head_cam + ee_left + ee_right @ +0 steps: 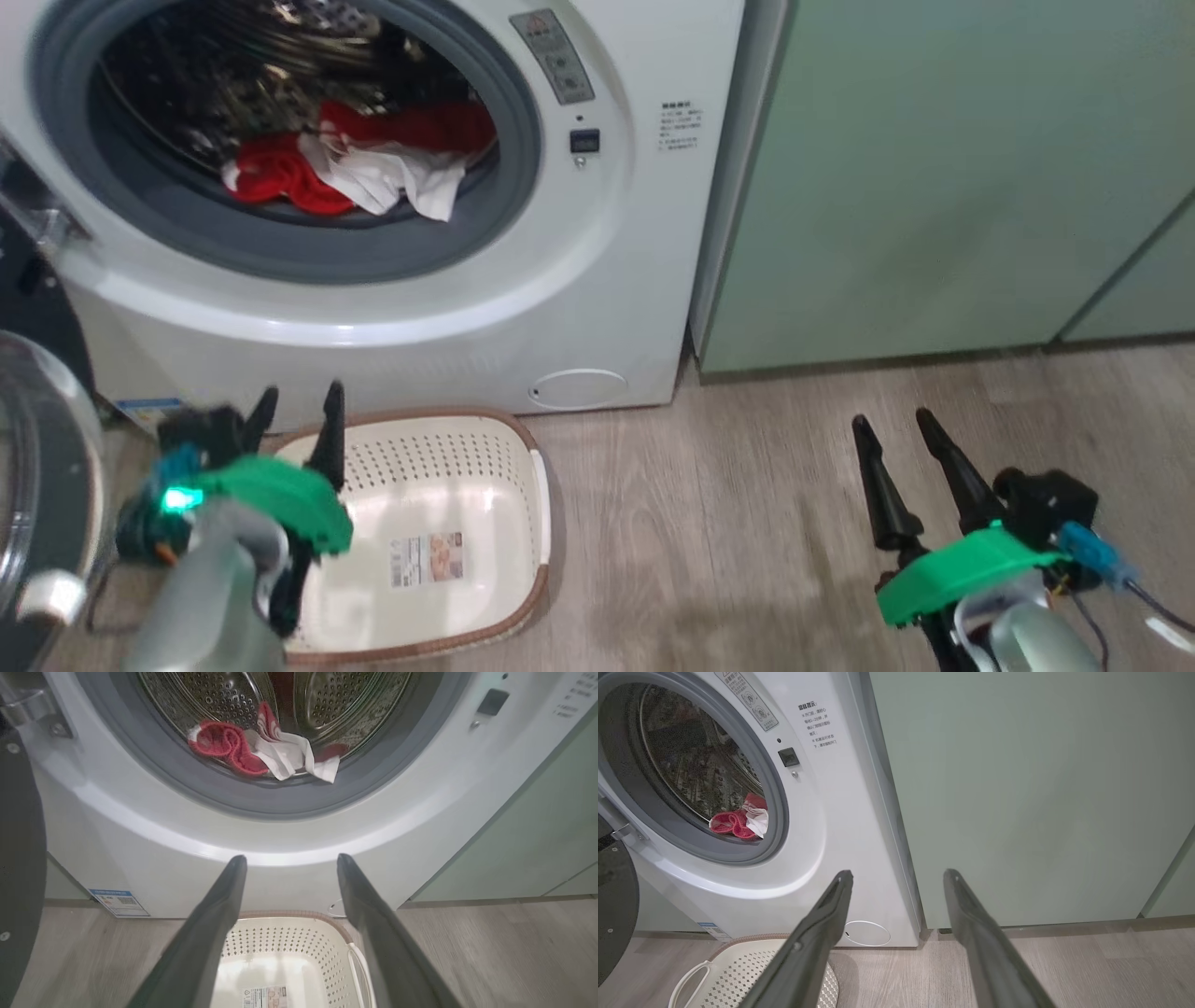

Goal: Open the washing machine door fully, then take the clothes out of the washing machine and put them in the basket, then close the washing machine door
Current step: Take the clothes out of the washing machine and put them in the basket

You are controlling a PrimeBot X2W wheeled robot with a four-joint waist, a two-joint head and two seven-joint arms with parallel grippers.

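The white washing machine (597, 280) stands with its door (37, 485) swung open to the left, the glass bowl and black ring at the left edge. Red and white clothes (364, 163) lie at the front of the steel drum, a white part drooping onto the grey seal (308, 252); they are seen too as clothes (266, 749) and clothes (738, 821). The cream basket (448, 467) sits empty on the floor below the drum. My left gripper (297, 411) hovers open over the basket's left rim. My right gripper (894, 429) hangs open above the floor, right of the machine.
Pale green cabinets (934, 187) stand right of the machine. Wood-look floor (728, 523) stretches between the basket and my right gripper. A small round hatch (577, 387) and a blue sticker (149, 408) mark the machine's lower front.
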